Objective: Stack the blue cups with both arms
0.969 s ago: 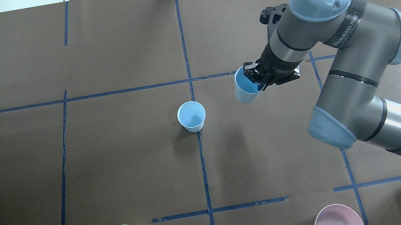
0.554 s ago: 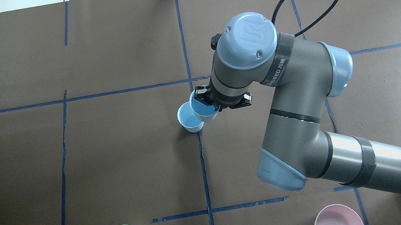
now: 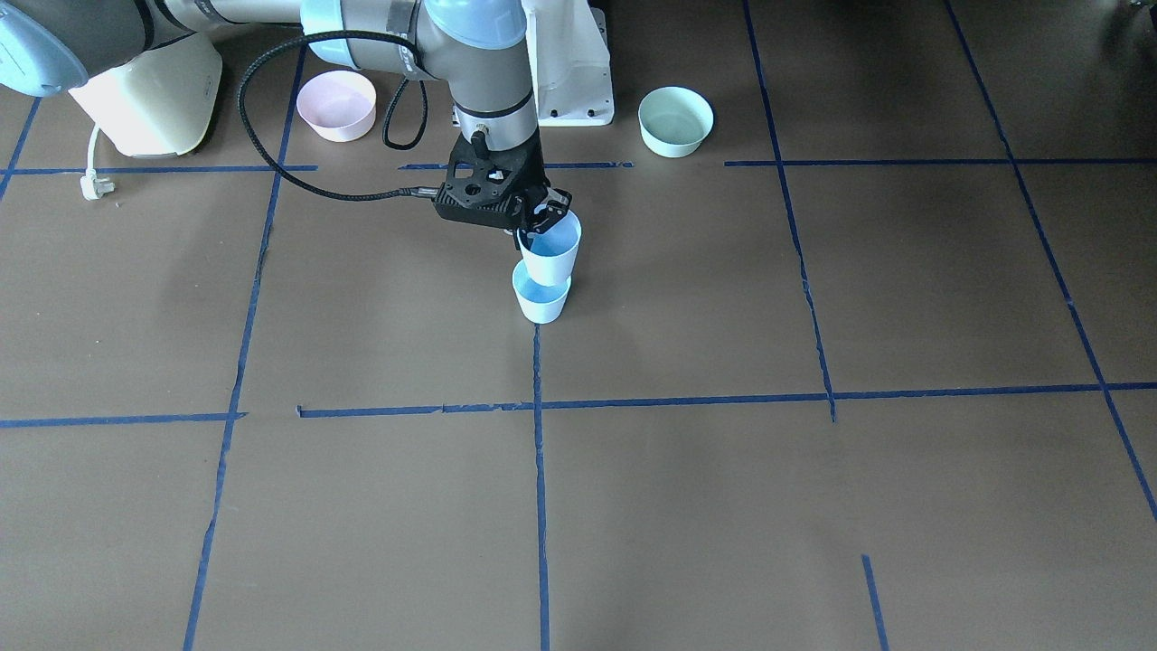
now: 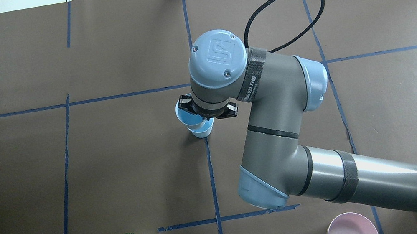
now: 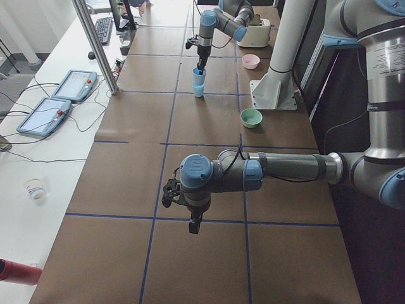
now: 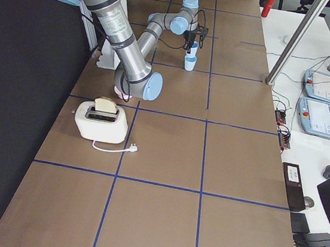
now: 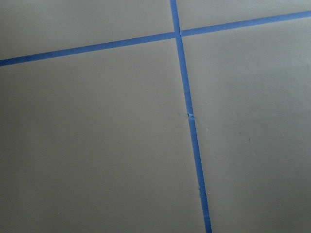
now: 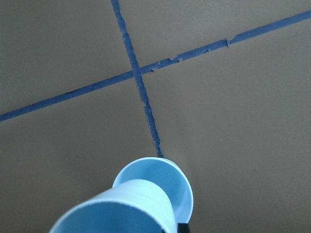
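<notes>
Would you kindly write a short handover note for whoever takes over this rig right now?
Right gripper: shut on the rim of the upper blue cup, holding it upright.
Left gripper: hangs over the table far from the cups. Whether it is open or shut cannot be told.
Cups: the lower blue cup stands on the centre tape line. The upper cup's base is at its mouth, not fully nested.
Done: one cup picked up and brought over the other.
Left: lower it in, release, withdraw.
</notes>
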